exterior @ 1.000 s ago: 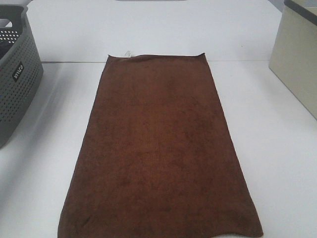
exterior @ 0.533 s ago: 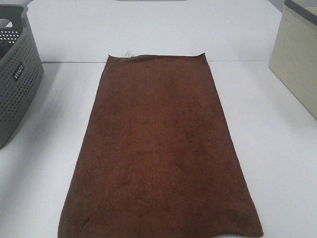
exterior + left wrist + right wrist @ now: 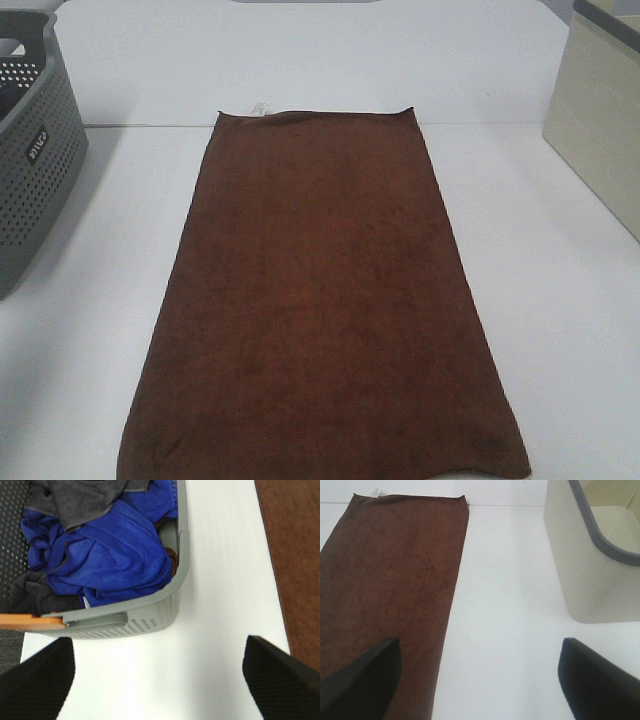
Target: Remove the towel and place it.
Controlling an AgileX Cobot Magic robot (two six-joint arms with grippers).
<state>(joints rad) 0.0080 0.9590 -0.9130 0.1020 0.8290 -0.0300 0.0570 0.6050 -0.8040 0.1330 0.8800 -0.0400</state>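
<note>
Towel (image 3: 322, 300) flat on table (image 3: 560, 300) — both claws apart

Dark reddish-brown towel (image 3: 325, 300), plain, with a small white tag (image 3: 260, 107) at its far corner, on a white table (image 3: 560, 300). At left, a grey basket (image 3: 35, 160) dotted with holes; inside, bright blue cloth (image 3: 110, 555) and dark grey cloth (image 3: 80, 500). Upper right, a cream bin (image 3: 590, 565) with a grey rim. Black ribbed fingers (image 3: 37, 680) low in both wrist views.
</note>
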